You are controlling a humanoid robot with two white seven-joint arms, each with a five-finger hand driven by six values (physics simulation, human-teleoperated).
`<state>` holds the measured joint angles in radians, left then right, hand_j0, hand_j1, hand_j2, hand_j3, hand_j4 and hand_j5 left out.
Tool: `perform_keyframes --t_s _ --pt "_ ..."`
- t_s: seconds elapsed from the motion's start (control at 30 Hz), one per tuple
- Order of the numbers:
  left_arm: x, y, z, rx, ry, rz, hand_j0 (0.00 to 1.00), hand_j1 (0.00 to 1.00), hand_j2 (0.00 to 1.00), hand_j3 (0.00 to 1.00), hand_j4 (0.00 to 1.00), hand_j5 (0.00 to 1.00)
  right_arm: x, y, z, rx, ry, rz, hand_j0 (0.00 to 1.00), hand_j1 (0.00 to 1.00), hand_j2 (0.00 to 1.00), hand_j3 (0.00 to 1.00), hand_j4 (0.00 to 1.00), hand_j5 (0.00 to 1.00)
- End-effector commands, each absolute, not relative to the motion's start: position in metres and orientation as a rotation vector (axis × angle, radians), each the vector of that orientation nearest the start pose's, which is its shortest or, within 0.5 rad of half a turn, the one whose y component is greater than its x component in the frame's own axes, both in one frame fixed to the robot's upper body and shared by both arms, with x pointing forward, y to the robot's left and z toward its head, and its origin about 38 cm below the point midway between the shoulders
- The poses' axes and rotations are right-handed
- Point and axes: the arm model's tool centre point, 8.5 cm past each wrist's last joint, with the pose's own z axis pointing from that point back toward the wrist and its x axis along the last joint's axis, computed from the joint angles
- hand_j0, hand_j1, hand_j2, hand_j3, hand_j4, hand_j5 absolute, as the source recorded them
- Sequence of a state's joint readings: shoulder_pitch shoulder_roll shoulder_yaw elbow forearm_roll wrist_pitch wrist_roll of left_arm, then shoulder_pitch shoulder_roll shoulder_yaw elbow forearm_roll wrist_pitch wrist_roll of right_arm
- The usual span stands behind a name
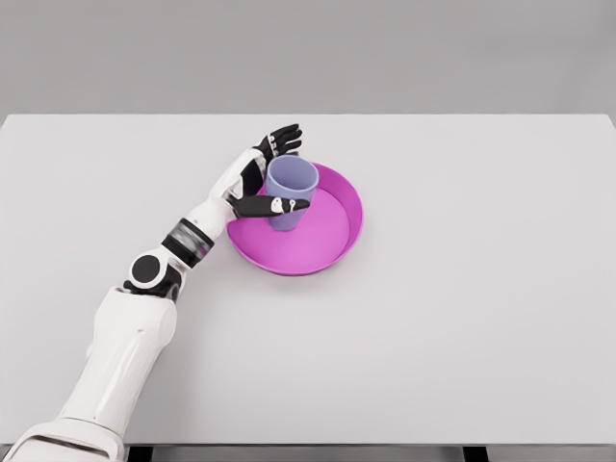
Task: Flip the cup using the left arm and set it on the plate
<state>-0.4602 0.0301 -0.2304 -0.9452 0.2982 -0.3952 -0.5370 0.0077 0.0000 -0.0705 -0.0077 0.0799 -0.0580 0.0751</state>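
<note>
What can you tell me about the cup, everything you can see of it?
The cup is a plain lavender tumbler with no handle, smooth like plastic. It stands upright with its open mouth up, inside the magenta plate, toward the plate's upper left part. The left hand is at its left side: the thumb lies across its front, the fingers spread behind its rim. The inside looks empty.

Left arm (144,318) comes in from lower left, stretched across white table (462,318). Left hand (262,178) at cup (291,191), thumb (274,205) across cup's near side, fingers (282,140) spread past its far side, not closed round it. Cup lilac, upright, mouth up, standing on left part of plate. Plate (332,241) magenta, round, raised rim, near table's middle. Hand hovers over plate's left rim. Whether palm touches cup, cannot tell. Dark wristband (190,238) on forearm.
</note>
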Motion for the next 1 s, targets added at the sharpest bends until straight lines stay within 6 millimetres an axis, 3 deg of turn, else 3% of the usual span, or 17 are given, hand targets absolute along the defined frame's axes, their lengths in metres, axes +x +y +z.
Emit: perform_keyframes --t_s 0.0,0.7,0.97 --pt "0.468 0.155 0.082 -0.576 -1.719 -0.5 1.0 1.0 1.0 1.0 1.0 1.0 0.004 -0.265 -0.262 -0.012 -0.057 0.014 1.0 1.0 1.0 1.0 1.0 1.0" --pt "0.462 0.158 0.087 -0.579 -1.74 -0.522 1.0 1.0 1.0 1.0 1.0 1.0 0.004 -0.265 -0.262 -0.012 -0.057 0.014 1.0 1.0 1.0 1.0 1.0 1.0" --pt "0.455 0.176 0.092 -0.544 -1.755 -0.564 1.0 1.0 1.0 1.0 1.0 1.0 0.004 -0.265 -0.262 -0.011 -0.057 0.014 1.0 1.0 1.0 1.0 1.0 1.0"
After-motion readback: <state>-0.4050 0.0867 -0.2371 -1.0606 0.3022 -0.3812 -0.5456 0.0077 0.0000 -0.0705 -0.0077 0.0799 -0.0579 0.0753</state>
